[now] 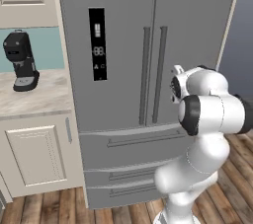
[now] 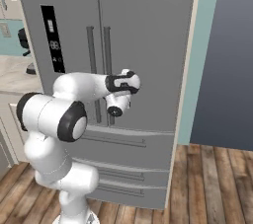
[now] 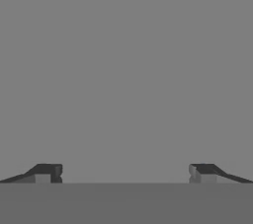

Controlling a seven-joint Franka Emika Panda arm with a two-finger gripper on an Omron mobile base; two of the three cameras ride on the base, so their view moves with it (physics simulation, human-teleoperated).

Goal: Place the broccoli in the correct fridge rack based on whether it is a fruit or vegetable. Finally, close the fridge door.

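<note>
The grey fridge stands in front of me with both upper doors shut. Its two vertical handles meet at the middle seam. The broccoli and the fridge rack are out of view behind the shut doors. My gripper is open, with its two dark fingertips far apart and nothing between them. It faces a plain grey door surface at close range. In the right base view my hand sits against the right door, just right of the handles.
A black coffee machine stands on the marble counter left of the fridge, above a cream cabinet. Freezer drawers lie below the doors. A dark wall and wooden floor are to the right.
</note>
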